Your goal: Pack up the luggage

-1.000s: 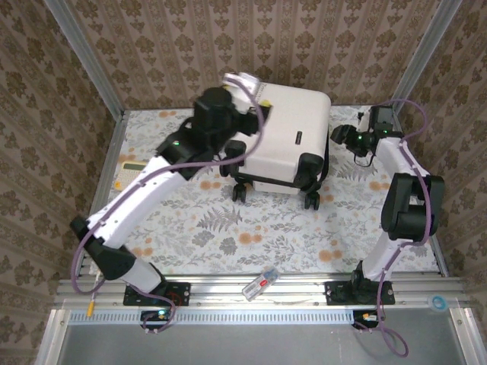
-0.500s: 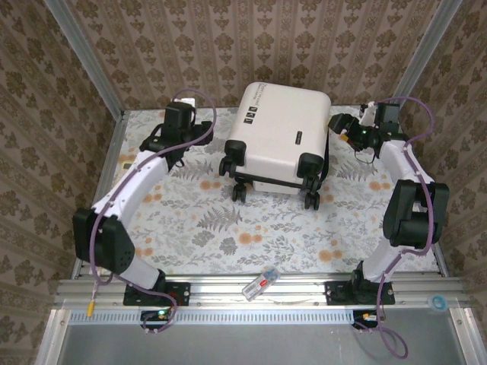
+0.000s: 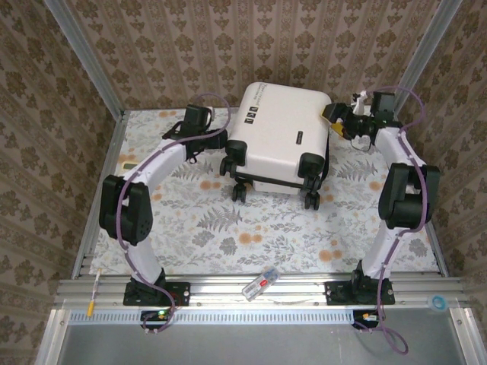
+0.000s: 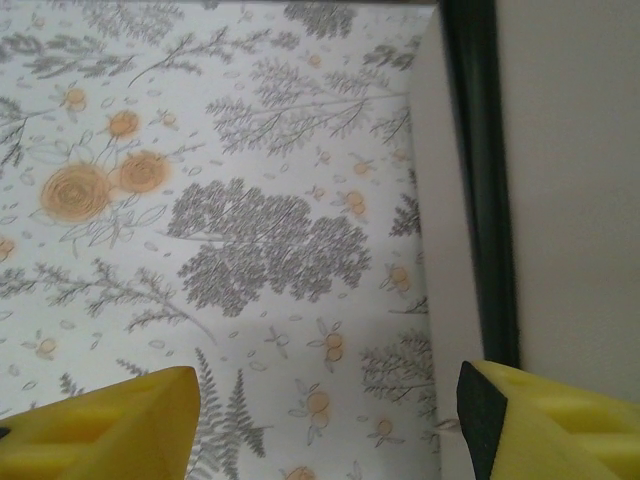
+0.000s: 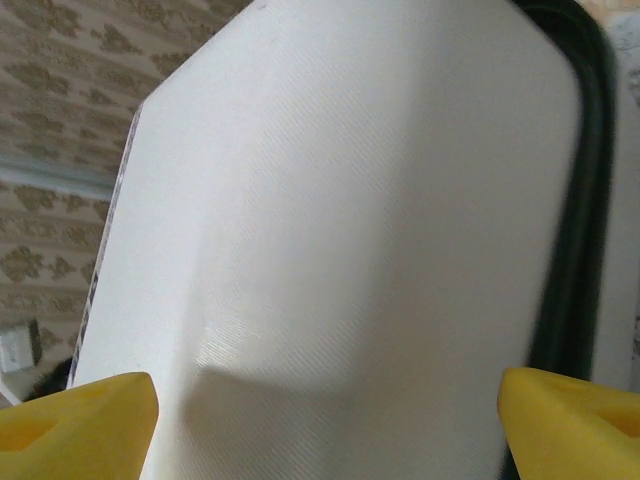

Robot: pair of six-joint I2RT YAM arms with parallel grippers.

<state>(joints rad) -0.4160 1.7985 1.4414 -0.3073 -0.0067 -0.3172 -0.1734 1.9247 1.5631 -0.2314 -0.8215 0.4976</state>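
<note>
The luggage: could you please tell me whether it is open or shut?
Shut, it seems: the luggage lies with both white shells together, no lining showing. Whether it is zipped, I cannot tell.

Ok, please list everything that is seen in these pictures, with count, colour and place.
suitcase: one, white with black wheels, back middle of table.
tablecloth: one, pale floral, covering table.
small object: one, clear and red, near rail between arm bases.
left arm: one, white and black, left of suitcase.
right arm: one, white and black, right of suitcase.
left pincer: one, yellow tips, open, by suitcase's left side.
right pincer: one, yellow tips, open, facing suitcase.
</note>
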